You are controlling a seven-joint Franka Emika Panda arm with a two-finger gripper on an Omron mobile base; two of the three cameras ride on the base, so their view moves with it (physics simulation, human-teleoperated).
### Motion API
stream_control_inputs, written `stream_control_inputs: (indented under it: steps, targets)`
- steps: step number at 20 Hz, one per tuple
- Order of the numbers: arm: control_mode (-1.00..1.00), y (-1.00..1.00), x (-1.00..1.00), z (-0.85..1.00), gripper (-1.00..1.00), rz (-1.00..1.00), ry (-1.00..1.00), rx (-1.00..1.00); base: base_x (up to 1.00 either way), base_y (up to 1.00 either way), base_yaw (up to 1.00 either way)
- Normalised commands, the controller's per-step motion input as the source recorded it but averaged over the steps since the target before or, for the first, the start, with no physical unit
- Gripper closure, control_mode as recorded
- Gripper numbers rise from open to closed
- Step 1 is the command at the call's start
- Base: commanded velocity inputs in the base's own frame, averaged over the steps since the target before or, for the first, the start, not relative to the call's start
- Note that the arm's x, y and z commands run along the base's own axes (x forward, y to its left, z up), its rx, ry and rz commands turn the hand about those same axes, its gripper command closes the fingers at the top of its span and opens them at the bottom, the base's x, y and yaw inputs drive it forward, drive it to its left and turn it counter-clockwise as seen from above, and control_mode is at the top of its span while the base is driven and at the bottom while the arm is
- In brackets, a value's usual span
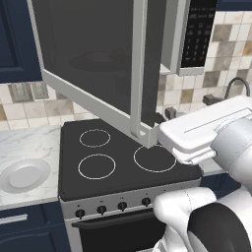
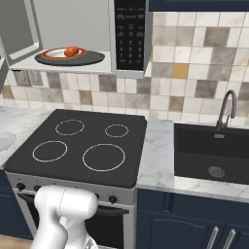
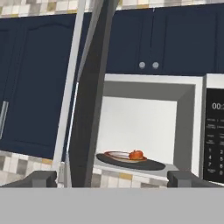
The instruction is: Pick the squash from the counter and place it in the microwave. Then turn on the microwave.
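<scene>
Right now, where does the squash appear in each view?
Left base view: the open microwave door stands in front of it.
Right base view: squash at upper left, on a plate inside the microwave.
Hand view: squash low centre, past the door.
Shared landmark: the keypad.

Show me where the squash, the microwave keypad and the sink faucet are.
squash [image 2: 72, 51], right base view, its orange middle.
microwave keypad [image 2: 130, 36], right base view, middle of the black strip.
sink faucet [image 2: 226, 109], right base view, the curved neck.

Marble-patterned counter, glossy black stovetop, matt grey microwave (dark glass door)
</scene>
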Motion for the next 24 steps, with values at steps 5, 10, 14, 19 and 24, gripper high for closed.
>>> stream_control_inputs:
  steps: [5, 10, 14, 19, 24]
  targets:
    - [-1.0, 0.25, 0.0, -0.04, -1.0, 0.0, -0.01, 0.0, 0.0, 0.0, 0.0]
    - [-1.0, 0.27, 0.0, -0.03, -1.0, 0.0, -0.01, 0.0, 0.0, 0.0, 0.0]
    - [-1.0, 0.27, 0.0, -0.02, -1.0, 0.0, -0.01, 0.0, 0.0, 0.0, 0.0]
    - [-1.0, 0.21, 0.0, -0.02, -1.0, 0.0, 0.0, 0.0, 0.0, 0.0, 0.0]
    - [-1.0, 0.15, 0.0, -0.01, -1.0, -0.01, 0.0, 0.0, 0.0, 0.0, 0.0]
